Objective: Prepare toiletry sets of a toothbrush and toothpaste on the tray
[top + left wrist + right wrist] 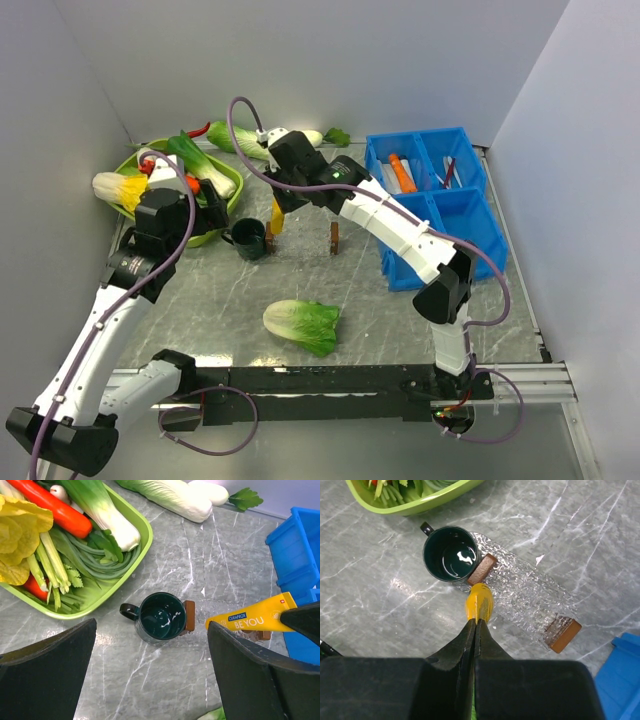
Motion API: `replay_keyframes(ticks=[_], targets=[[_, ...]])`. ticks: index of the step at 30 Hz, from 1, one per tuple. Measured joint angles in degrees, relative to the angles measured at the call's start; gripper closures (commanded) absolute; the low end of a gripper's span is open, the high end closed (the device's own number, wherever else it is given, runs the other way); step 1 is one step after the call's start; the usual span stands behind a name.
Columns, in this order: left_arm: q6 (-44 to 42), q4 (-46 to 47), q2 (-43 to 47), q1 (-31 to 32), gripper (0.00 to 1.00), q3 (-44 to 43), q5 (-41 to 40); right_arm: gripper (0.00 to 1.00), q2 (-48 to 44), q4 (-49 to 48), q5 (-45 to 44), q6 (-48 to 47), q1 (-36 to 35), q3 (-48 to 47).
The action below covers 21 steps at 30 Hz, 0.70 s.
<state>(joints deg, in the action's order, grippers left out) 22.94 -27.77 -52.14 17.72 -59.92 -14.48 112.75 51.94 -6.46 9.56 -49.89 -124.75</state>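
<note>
Looking down the right wrist camera, I saw the right gripper [476,622] pinched tight on the flat end of the yellow toothpaste [479,602], with the tube hanging nose-down from the fingers. Its tip sat over the near edge of the clear, textured tray [522,590], close to the brown handle [483,569] that touched the dark green mug [451,554]. I could not tell whether the tube touched the tray. The tray's other brown handle [562,634] lay at the far end, toward the blue bin [462,215].

The left gripper [151,645] hung to the left of the mug with its jaws spread wide and nothing between them.

Farther out, the orange toothpaste [402,173] lay in the back-left compartment of the bin, and thin toothbrush sticks [447,172] leaned in the compartment to its right. The green bowl [145,540] of vegetables stood at the back left, and a cabbage [302,325] lay on the table near the arm bases.
</note>
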Motion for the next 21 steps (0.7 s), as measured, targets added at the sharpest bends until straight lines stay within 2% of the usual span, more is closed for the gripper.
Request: replay_keyframes(ticks=[21], targets=[[-1.3, 0.5, 0.2, 0.9, 0.03, 0.5, 0.0, 1.00, 1.7, -0.9, -2.3, -0.5, 0.0, 0.3]])
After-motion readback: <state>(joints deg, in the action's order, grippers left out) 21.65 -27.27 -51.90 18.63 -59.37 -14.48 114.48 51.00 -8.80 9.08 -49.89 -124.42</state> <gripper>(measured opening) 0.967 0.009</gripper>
